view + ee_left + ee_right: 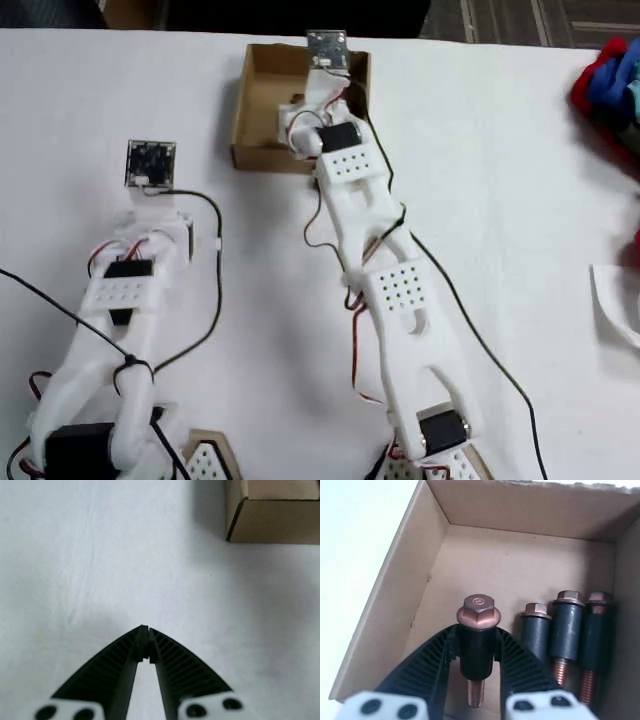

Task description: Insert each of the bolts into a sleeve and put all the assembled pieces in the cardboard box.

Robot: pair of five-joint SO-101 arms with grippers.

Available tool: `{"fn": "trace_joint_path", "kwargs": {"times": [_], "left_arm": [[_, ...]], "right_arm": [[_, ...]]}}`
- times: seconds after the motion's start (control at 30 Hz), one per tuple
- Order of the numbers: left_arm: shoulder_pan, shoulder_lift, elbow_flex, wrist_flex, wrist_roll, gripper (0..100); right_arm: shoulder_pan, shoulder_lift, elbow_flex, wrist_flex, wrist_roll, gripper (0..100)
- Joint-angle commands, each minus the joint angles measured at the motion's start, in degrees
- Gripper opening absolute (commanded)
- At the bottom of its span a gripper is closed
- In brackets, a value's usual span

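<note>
My right gripper is shut on a copper bolt in a black sleeve, held over the inside of the cardboard box. Three more sleeved bolts lie side by side on the box floor beside it. From above, the right arm stretches to the cardboard box at the table's far edge, its wrist over the opening. My left gripper is shut with nothing in it, low over the white table, with a corner of the box farther off.
White cloth covers the table. Red and blue fabric lies at the far right edge, with a white curved object below it. Cables trail from both arms.
</note>
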Motion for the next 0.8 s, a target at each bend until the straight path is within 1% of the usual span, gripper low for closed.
{"fn": "trace_joint_path", "kwargs": {"times": [0.0, 0.13, 0.3, 0.4, 0.53, 0.6, 0.7, 0.77], "left_arm": [[-0.53, -2.29, -0.22, -1.05, -0.62, 3], [-0.53, -2.29, -0.22, -1.05, -0.62, 3], [-0.53, -2.29, -0.22, -1.05, -0.62, 3], [-0.53, -2.29, -0.22, -1.05, -0.62, 3], [-0.53, -2.29, -0.22, -1.05, -0.62, 3], [-0.53, -2.29, -0.22, -1.05, -0.62, 3], [-0.53, -2.29, -0.22, -1.05, -0.62, 3], [-0.53, -2.29, -0.22, -1.05, -0.62, 3]], "right_arm": [[0.84, -0.04, -1.14, -1.71, 0.62, 2.1], [0.84, 0.92, -1.14, -1.63, 0.62, 2.6], [0.75, 0.92, -1.14, -1.63, 0.62, 14.1], [0.75, 0.57, -1.23, -1.63, 1.05, 14.3], [0.31, 0.57, -2.9, -2.51, 11.43, 14.1], [0.31, 0.57, -5.1, -2.42, 15.3, 14.1], [1.71, 0.57, -9.23, -1.36, 16.62, 14.1], [3.21, 0.48, -12.84, 1.63, 16.7, 14.1]]}}
